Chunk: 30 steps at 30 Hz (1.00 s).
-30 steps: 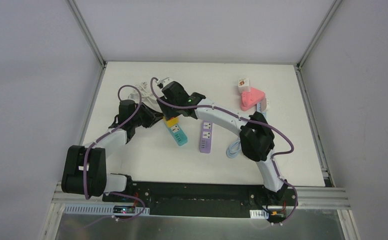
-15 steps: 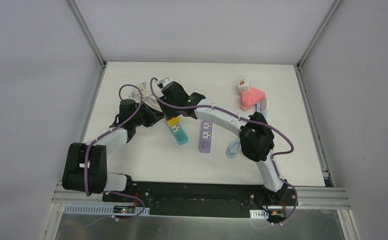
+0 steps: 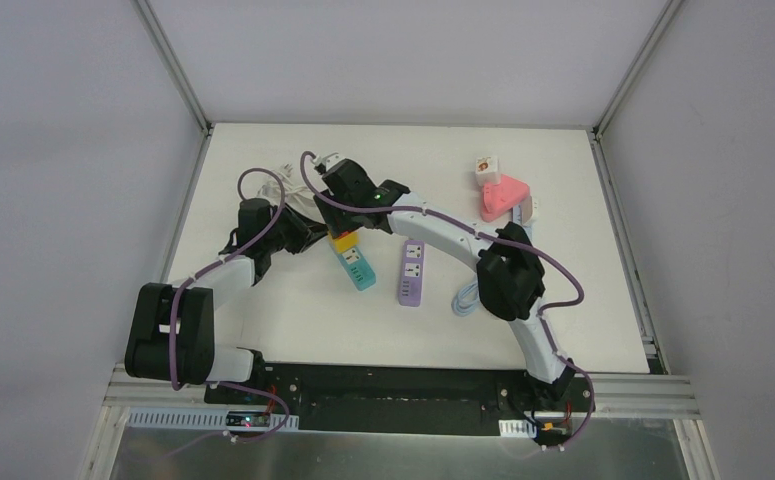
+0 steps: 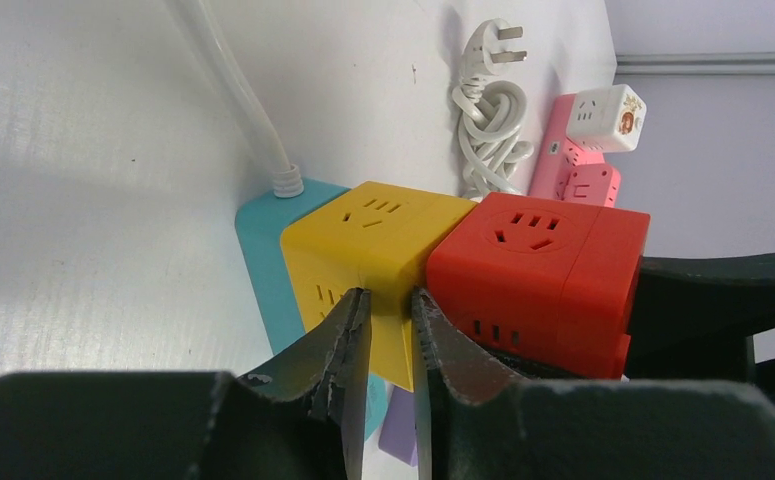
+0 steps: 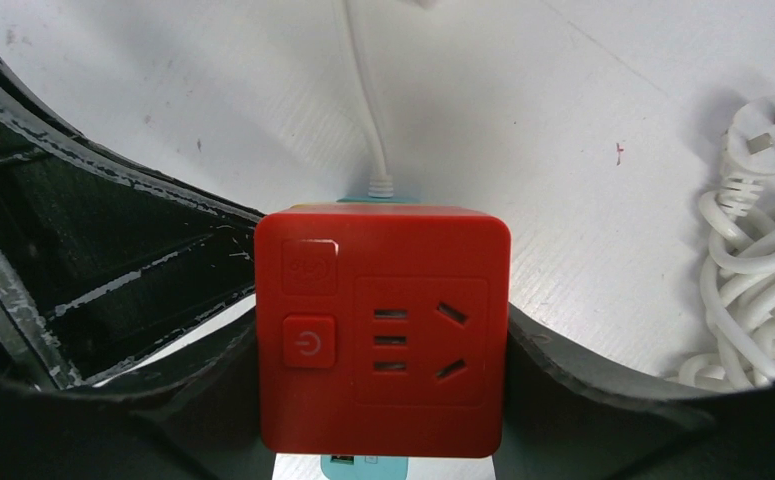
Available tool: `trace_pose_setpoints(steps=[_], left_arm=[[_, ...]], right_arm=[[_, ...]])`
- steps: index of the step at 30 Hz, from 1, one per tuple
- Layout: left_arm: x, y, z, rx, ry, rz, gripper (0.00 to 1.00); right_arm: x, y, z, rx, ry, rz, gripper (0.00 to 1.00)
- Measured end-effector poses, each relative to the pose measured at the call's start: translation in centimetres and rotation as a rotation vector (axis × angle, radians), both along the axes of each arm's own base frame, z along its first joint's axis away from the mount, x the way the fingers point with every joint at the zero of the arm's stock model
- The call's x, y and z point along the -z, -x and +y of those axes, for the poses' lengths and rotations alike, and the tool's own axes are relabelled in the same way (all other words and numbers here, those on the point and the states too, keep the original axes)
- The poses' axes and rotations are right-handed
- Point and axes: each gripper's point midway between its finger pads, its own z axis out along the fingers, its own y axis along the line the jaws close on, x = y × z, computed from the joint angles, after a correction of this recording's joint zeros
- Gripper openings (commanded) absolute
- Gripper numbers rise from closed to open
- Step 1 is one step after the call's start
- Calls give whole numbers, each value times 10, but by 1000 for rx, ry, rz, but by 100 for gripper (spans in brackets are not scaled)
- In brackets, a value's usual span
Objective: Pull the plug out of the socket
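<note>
A white counter seen from above, with two black-and-white robot arms reaching in to meet at its left-centre. There a teal power strip lies flat, its white cord running off from one end. A yellow cube socket sits on that same end, and a red cube plug is pressed against the yellow cube's side. The right end effector clamps the red cube between its two black fingers, one on each flank. The left end effector is closed to a thin slit right at the yellow cube's near corner. Whether it pinches that corner or only touches it is hard to tell from this close. Crowding the spot: a coiled white cable with a three-pin plug lies just beyond the cubes, and a purple power strip lies near the teal one. Farther right sit a pink socket block with a white cube beside it, plus a pale blue cable partly under the right arm. From above, the right arm's wrist hides most of the red cube — only a thin red edge, the yellow cube and the teal strip show.
</note>
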Motion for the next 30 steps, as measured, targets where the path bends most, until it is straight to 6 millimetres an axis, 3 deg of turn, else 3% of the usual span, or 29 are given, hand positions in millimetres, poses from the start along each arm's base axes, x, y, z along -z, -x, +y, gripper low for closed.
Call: trace_pose_setpoints(steps=[9,21,30], left_arm=[[-1,-2,-2,4,3,-17,17],[2,1,-2,4,13,-17,18],[1,-2,-3,2,20,-28,18]], right_arm=[[1,-5,-4,-7,-91,105,0],[-1,-1,-1,3,42,-25,0],[1,-6,-5,-3,-56,92,0]])
